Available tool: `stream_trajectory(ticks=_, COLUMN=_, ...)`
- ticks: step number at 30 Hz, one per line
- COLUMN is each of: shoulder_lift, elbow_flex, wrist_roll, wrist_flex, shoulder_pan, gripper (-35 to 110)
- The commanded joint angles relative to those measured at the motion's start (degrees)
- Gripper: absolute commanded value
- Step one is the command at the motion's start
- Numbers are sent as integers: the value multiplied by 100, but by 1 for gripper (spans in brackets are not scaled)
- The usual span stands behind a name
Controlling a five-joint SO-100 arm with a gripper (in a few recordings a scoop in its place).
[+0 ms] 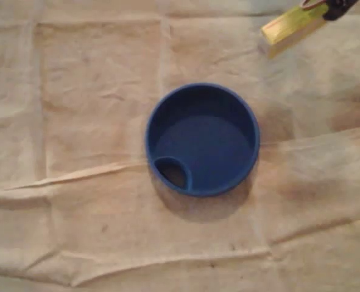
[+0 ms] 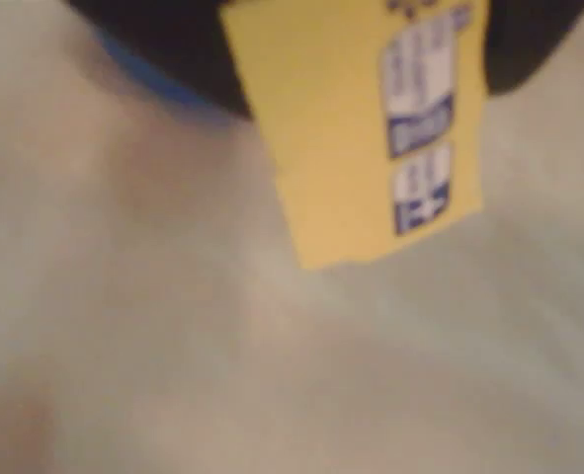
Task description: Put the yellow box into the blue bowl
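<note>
We cannot tell the sort of place, for we see a creased beige cloth (image 1: 76, 231) covering the whole surface, folds running from nine to three o'clock.

In the overhead view the bowl (image 1: 202, 140) sits mid-cloth (image 1: 76, 91), the box (image 1: 291, 27) well apart toward the upper right (near the picture's edge).

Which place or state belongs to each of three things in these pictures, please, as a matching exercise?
1. yellow box
2. blue bowl
3. cloth

A. centre of the overhead view
B. creased, spread under the bowl
C. top right corner of the overhead view

Pairs: 1-C, 2-A, 3-B.
</note>
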Motion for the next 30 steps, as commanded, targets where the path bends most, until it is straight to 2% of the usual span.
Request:
stream_trajectory(ticks=1, shoulder_lift=-237, elbow_flex=-1143, wrist_roll=-18, wrist_flex=35, shoulder_pan=378, gripper=0)
stream_trajectory(ticks=12, shoulder_lift=-2250, elbow_flex=-3472, wrist_roll=-35, wrist_flex=35, shoulder_pan=1591, gripper=0)
stream_trajectory(ticks=30, shoulder_lift=-4465, elbow_flex=-5766, wrist_roll=-35, wrist_flex=-53, shoulder_pan=2268, gripper=0)
